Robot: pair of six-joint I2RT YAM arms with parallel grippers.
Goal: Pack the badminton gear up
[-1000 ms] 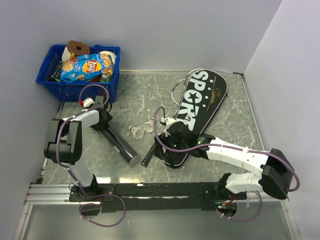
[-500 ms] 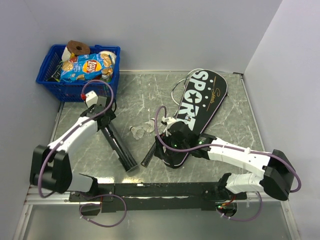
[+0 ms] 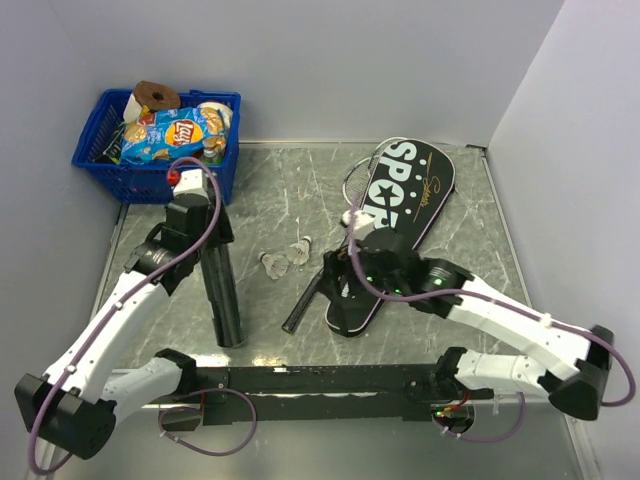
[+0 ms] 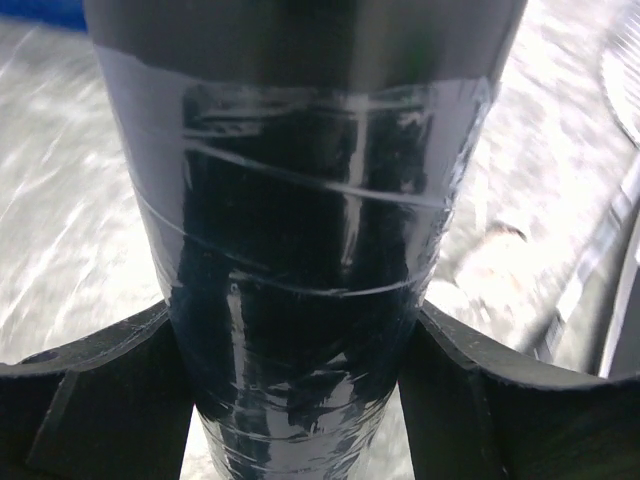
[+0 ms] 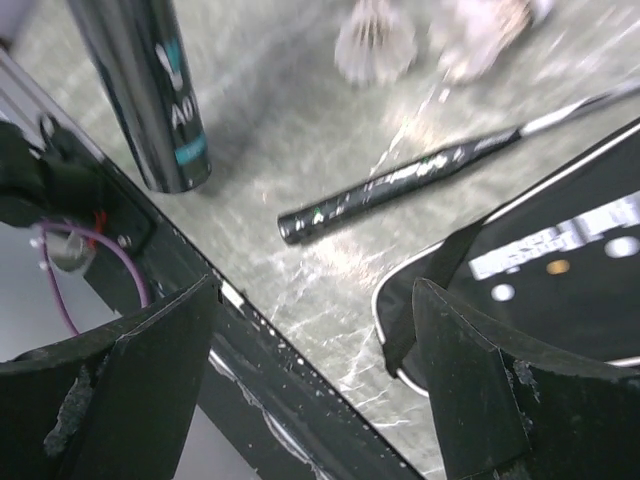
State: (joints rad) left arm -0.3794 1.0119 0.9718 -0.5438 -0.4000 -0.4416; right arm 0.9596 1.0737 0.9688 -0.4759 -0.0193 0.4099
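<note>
Left jaws clamp long dark glossy tube (image 3: 224, 298) mid-body; likely rigid, light, slippery, so hold there. Right jaws spread, empty.

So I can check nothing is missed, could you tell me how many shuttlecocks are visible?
2 shuttlecocks: one mid-table nearer the tube, the other just right of it, toward the bag. More may hide under the bag.

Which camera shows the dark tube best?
The top camera: it shows nearly the whole length of the tube, gripped at its far end by the left gripper. The left wrist view shows only a close stretch between the fingers; the right wrist view shows only its near part.
</note>
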